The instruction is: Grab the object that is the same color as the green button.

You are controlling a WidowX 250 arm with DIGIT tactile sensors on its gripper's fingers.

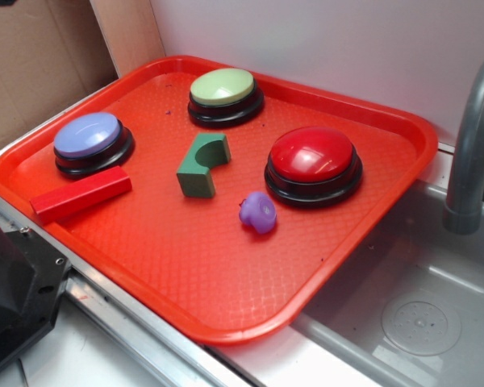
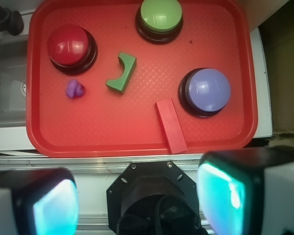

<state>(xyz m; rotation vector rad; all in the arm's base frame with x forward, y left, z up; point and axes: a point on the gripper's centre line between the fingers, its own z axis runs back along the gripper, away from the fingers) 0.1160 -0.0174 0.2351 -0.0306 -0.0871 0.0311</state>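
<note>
Near the middle of the red plastic tray (image 1: pixel 371 266), the small dark green wooden block with an arch notch (image 1: pixel 202 165) lies untouched between the pale green domed button (image 1: pixel 223 95) and the long red block (image 1: pixel 81 194), while the fingers (image 2: pixel 54 208), blurred, appear spread apart well short of it.

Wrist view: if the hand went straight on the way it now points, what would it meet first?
Probably the red block, which lies nearest ahead of the open hand, just right of its centre line. The green arch block sits farther on. The hand is well above the tray, so depth is uncertain.
</note>
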